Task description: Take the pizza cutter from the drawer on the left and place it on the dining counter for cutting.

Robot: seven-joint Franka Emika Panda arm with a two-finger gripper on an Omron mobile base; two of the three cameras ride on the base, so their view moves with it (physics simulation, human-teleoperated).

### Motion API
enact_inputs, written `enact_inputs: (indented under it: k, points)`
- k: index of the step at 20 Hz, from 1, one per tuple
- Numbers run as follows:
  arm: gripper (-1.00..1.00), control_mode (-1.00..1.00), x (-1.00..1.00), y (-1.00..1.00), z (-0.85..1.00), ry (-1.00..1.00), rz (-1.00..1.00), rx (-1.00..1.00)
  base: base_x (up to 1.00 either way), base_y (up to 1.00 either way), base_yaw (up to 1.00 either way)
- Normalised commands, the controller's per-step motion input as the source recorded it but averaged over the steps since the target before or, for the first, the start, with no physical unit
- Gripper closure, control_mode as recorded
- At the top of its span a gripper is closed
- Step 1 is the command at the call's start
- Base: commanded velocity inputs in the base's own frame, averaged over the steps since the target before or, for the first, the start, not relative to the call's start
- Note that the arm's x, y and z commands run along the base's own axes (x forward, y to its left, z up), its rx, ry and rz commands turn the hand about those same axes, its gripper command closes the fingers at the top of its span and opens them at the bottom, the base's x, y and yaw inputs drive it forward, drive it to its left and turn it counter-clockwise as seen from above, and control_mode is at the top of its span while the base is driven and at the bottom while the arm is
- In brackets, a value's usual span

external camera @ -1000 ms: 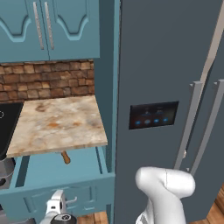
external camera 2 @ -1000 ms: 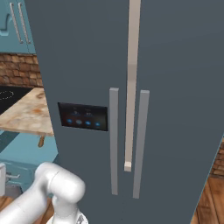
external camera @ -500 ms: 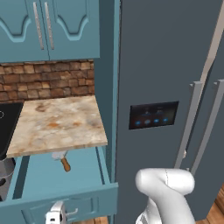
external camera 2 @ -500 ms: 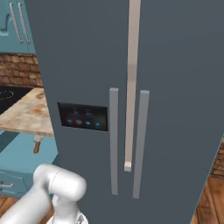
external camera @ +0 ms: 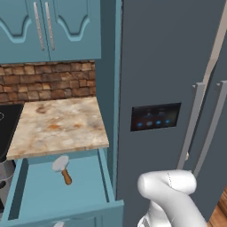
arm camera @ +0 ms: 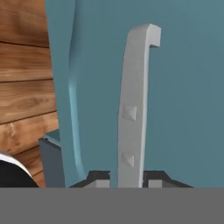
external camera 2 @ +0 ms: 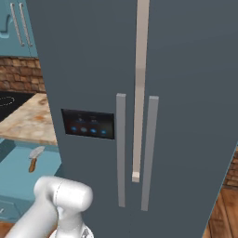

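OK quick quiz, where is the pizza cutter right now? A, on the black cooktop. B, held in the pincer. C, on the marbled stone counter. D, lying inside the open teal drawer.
D: the pizza cutter lies on the floor of the open drawer, just below the marbled counter's front edge, with its brown handle pointing toward the drawer front.

drawer [external camera: 84, 188]: we see its left side and front panel cut off by the left base view's edges; its back runs under the marbled slab [external camera: 57, 126].
pizza cutter [external camera: 62, 167]: too small for us to make out blade detail.
handle [arm camera: 133, 105]: its lower end drops behind the grey band, so we cannot see where the fingertips [arm camera: 97, 178] meet it.
stovetop [external camera: 6, 128]: we get only a corner.
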Motion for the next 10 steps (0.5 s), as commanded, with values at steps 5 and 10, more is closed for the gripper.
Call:
enact_inputs:
  k: [5, 10]
  points:
    - [1.0, -1.0, -0.8, 0.0, -0.27, 0.02, -0.02, 0.0, 0.0, 0.0, 0.0]
    - [1.0, -1.0, -0.8, 0.0, -0.25, 0.02, -0.02, 0.0, 0.0, 0.0, 0.0]
